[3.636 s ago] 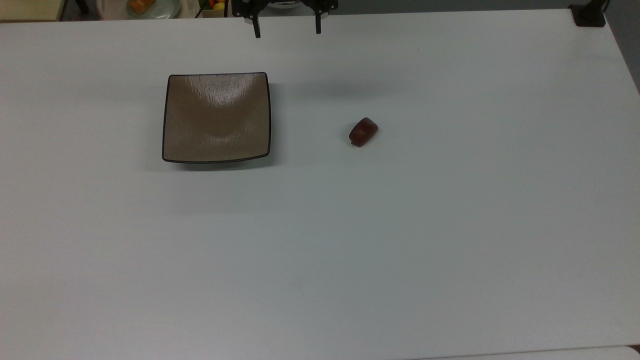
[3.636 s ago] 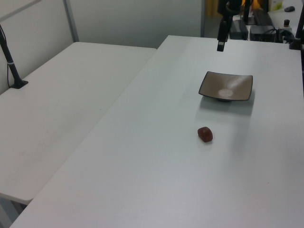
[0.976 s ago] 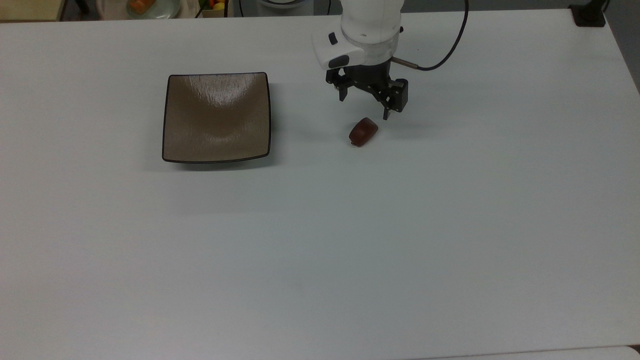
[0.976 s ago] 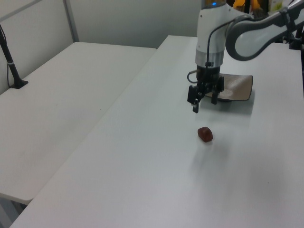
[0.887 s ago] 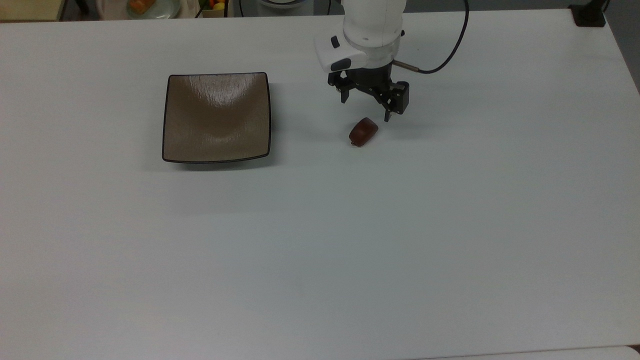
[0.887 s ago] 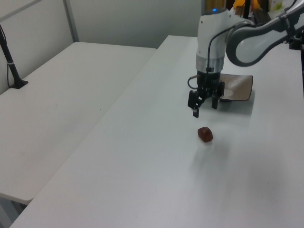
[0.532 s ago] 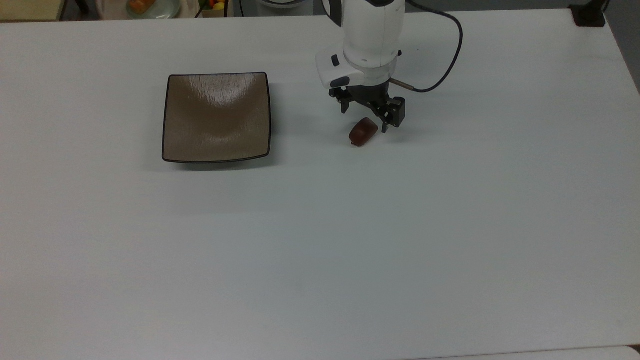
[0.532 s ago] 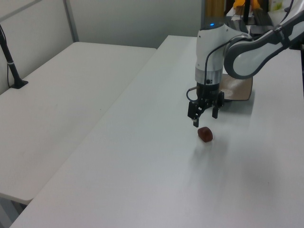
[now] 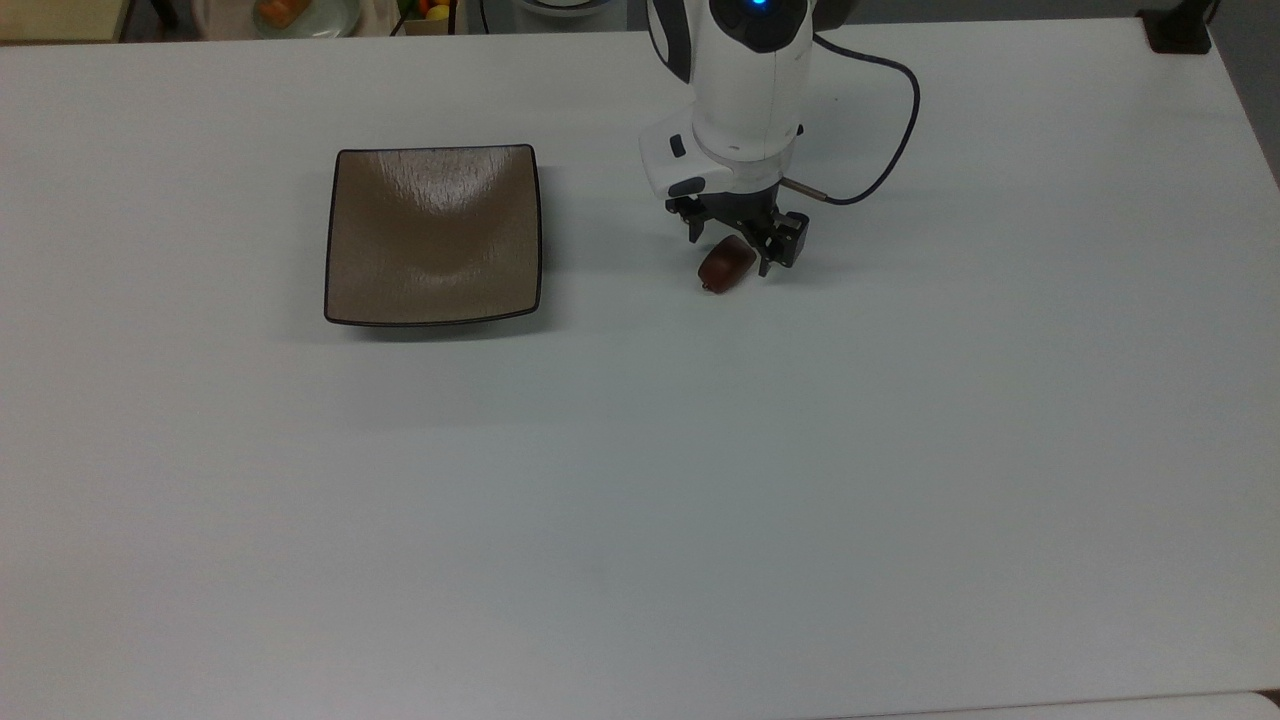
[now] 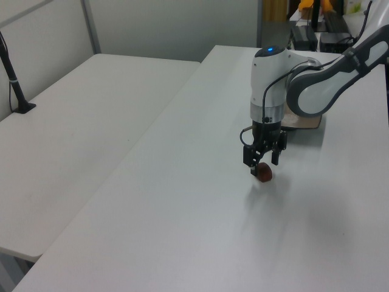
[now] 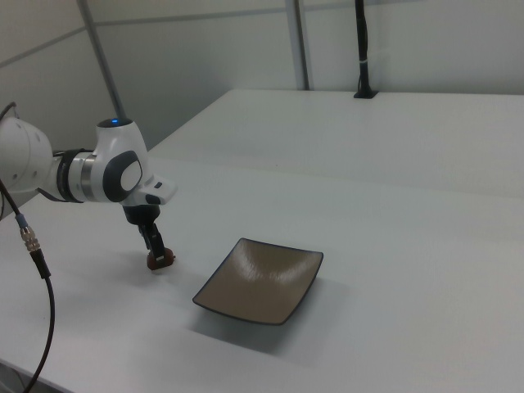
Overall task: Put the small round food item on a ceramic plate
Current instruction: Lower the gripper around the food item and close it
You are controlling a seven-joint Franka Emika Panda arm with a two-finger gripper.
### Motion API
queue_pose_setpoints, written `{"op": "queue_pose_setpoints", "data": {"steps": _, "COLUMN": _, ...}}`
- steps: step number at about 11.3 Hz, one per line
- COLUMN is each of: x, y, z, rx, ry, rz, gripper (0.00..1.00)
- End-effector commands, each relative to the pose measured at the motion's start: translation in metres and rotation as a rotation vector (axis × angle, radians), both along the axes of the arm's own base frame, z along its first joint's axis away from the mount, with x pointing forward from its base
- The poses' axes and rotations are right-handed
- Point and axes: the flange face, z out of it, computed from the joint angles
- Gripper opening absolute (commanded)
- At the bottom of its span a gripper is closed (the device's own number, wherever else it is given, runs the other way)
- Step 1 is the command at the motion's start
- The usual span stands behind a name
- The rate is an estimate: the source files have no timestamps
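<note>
A: Panel one, the top view. What lies nearest the camera's side of the table point(image 9: 640, 520)?

B: I see a broad bare stretch of white surface along the near edge. Farther in, toward the far edge, sits the small round food item point(image 9: 727, 264), a dark reddish-brown lump resting on the surface, a little to the top view's right of the middle.

A: And the gripper point(image 9: 729, 250)?

B: I have it lowered over the lump. Its two dark fingers stand apart, one on each side of the item, with the item between them. The pincer is spread, not clenched; I cannot tell whether either finger touches the lump.

A: Where is the ceramic plate point(image 9: 432, 236)?

B: Well apart from the lump, toward the top view's left. It is a square brown dish with a thin dark rim, lying flat, nothing on it. It sits about as far from the far edge as the lump does.

A: Panel two, the left view?

B: The food item point(image 10: 264, 174) lies on the surface nearest me, with the gripper point(image 10: 262, 163) straddling it from above. The white arm point(image 10: 316, 91) rises behind it, and the plate point(image 10: 310, 123) peeks out beyond the arm, largely hidden by it.

A: Panel three, the right view?

B: The plate point(image 11: 262, 282) is nearest, near the table's front edge. Beyond it, to the right view's left, the lump point(image 11: 159, 260) sits under the gripper point(image 11: 157, 250). Farthest back stands a second white table point(image 11: 385, 131) with a black post point(image 11: 362, 49) at its far edge.
</note>
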Motion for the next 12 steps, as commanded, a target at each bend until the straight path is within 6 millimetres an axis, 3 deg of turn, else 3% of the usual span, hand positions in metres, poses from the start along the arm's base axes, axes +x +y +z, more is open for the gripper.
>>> {"op": "queue_pose_setpoints", "data": {"steps": 1, "x": -0.0001, "y": 0.0011, "z": -0.0027, "rx": -0.014, "ry": -0.028, "rz": 0.0, "gripper": 0.67}}
{"op": "queue_pose_setpoints", "data": {"steps": 3, "x": -0.0001, "y": 0.0011, "z": -0.0036, "rx": -0.015, "ry": -0.028, "rz": 0.002, "gripper": 0.43}}
{"op": "queue_pose_setpoints", "data": {"steps": 6, "x": 0.0012, "y": 0.0016, "z": -0.0033, "rx": -0.01, "ry": -0.039, "rz": 0.008, "gripper": 0.26}}
{"op": "queue_pose_setpoints", "data": {"steps": 8, "x": 0.0028, "y": 0.0002, "z": -0.001, "rx": -0.009, "ry": -0.044, "rz": 0.018, "gripper": 0.09}}
{"op": "queue_pose_setpoints", "data": {"steps": 10, "x": 0.0031, "y": 0.0003, "z": 0.0004, "rx": -0.009, "ry": -0.046, "rz": 0.041, "gripper": 0.0}}
{"op": "queue_pose_setpoints", "data": {"steps": 12, "x": 0.0037, "y": -0.0005, "z": 0.005, "rx": -0.008, "ry": -0.049, "rz": 0.041, "gripper": 0.0}}
